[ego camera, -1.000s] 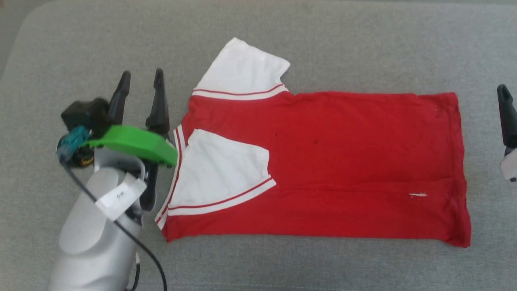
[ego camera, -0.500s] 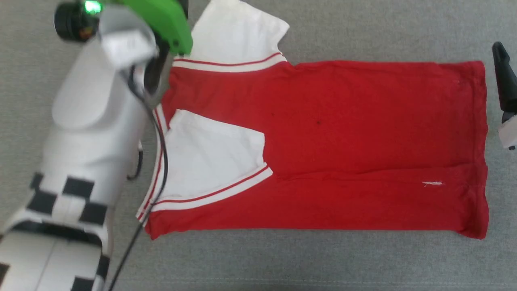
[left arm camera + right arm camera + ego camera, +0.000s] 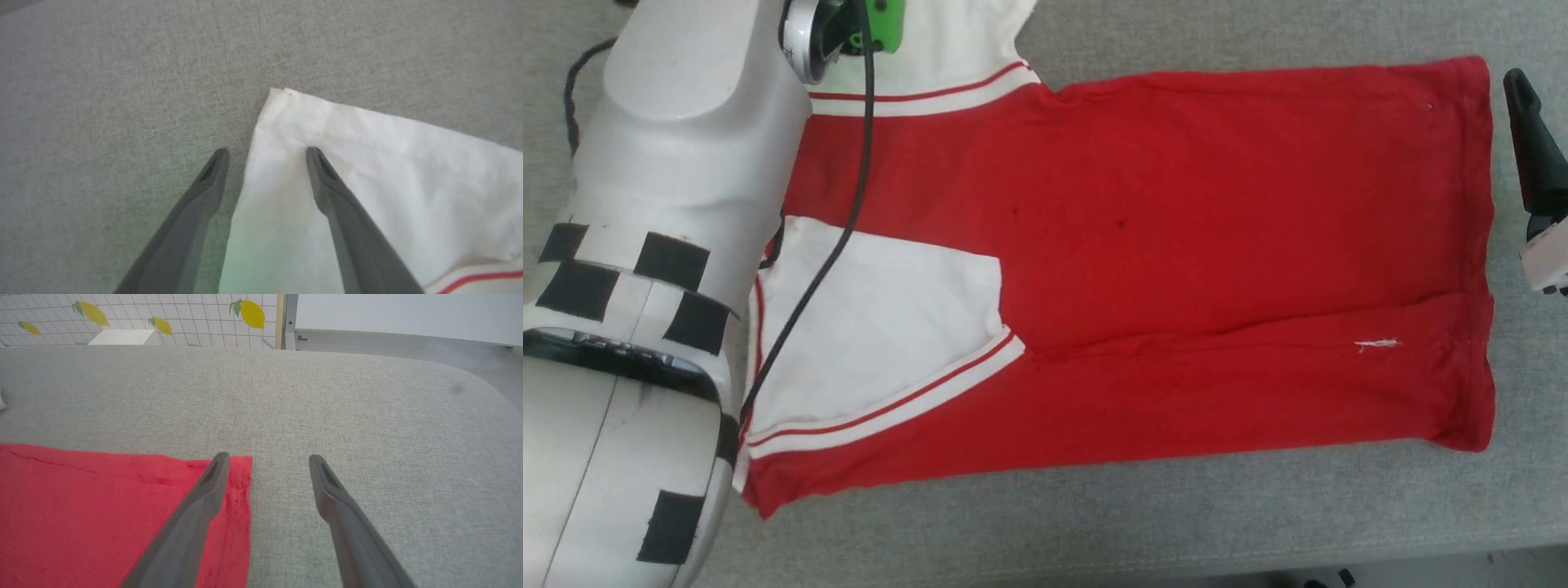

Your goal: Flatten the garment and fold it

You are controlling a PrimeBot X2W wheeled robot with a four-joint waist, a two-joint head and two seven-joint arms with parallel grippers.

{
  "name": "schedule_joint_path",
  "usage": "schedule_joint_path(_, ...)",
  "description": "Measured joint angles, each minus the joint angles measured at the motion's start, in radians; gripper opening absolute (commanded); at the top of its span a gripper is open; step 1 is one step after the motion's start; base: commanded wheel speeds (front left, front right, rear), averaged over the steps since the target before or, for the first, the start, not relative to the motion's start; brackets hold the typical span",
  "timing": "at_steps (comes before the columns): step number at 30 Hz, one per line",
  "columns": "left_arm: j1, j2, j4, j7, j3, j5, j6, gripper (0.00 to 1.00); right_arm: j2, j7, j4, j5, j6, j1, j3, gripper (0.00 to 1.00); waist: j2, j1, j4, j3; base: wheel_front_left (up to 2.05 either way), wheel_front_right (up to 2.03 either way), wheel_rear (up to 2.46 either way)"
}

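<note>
The garment (image 3: 1176,245), a red T-shirt with white sleeves, lies flat across the grey cushion, hem to the right. Its near sleeve (image 3: 874,327) is folded in over the red body. Its far sleeve (image 3: 931,41) sticks out at the top; my left arm reaches over it. In the left wrist view my left gripper (image 3: 265,153) is open, straddling the far sleeve's (image 3: 367,163) left edge near its corner, one finger over white cloth, the other over bare cushion. My right gripper (image 3: 265,459) is open at the hem's far corner (image 3: 237,477), holding nothing. One of its fingers (image 3: 1531,139) shows in the head view.
The grey padded surface (image 3: 1176,523) has bare room beyond the shirt and in front of it; its front edge runs along the bottom right. Behind the cushion stand a tiled wall with lemon pictures (image 3: 163,318) and a white box (image 3: 122,337).
My left arm has reached forward from beside the collar to the far sleeve. The head camera has moved closer and lower, so the shirt looks bigger. The shirt has stayed put and my right gripper has come down.
</note>
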Motion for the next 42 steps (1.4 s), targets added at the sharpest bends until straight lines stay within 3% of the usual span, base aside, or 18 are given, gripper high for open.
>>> schedule_joint_path(6,-0.05,-0.003,0.012,0.151,-0.002,-0.012,0.026,1.0,-0.005,-0.004,-0.002,0.008,0.0,-0.001,-0.009,1.0,0.0,-0.0002,-0.019,0.041,0.0,0.0,0.0)
schedule_joint_path(7,-0.056,-0.003,0.011,0.169,0.003,-0.017,0.029,0.87,-0.006,-0.004,-0.003,0.008,0.0,-0.001,-0.011,1.0,0.0,-0.0002,-0.02,0.045,0.0,0.0,0.0)
schedule_joint_path(8,-0.061,-0.004,0.006,0.182,0.009,-0.025,0.03,0.0,-0.008,-0.004,-0.004,0.008,0.0,-0.002,-0.012,1.0,0.0,-0.0002,-0.02,0.05,0.0,0.0,0.0)
schedule_joint_path(17,-0.012,-0.013,-0.072,0.163,0.056,-0.096,0.013,0.0,-0.045,0.054,-0.034,0.018,0.0,-0.04,-0.011,1.0,0.0,-0.0002,-0.003,0.036,0.0,0.0,0.0)
schedule_joint_path(20,0.012,-0.016,-0.097,0.159,0.07,-0.127,0.01,0.0,-0.086,0.173,-0.044,0.028,0.0,-0.071,-0.004,1.0,0.0,-0.0001,0.004,0.018,0.0,0.0,0.0)
schedule_joint_path(24,0.044,-0.015,-0.136,0.159,0.076,-0.139,0.008,0.0,-0.138,0.425,-0.044,0.03,0.0,-0.138,0.057,1.0,0.0,-0.0002,0.013,-0.004,0.0,0.0,0.0)
schedule_joint_path(31,0.047,-0.002,-0.241,0.178,0.075,-0.142,0.02,0.0,-0.174,0.782,-0.014,0.025,0.0,-0.253,0.179,1.0,0.0,-0.0002,0.048,0.003,0.0,0.0,0.0)
schedule_joint_path(35,0.047,0.001,-0.3,0.183,0.074,-0.144,0.025,0.0,-0.185,0.868,0.005,0.004,0.0,-0.277,0.232,1.0,0.0,-0.0002,0.068,0.022,0.0,0.0,0.0)
schedule_joint_path(42,0.073,0.008,-0.364,0.192,0.073,-0.149,0.035,0.0,-0.229,0.918,0.008,0.025,0.0,-0.304,0.286,1.0,-0.0001,-0.0002,0.095,0.049,0.0,0.0,0.0)
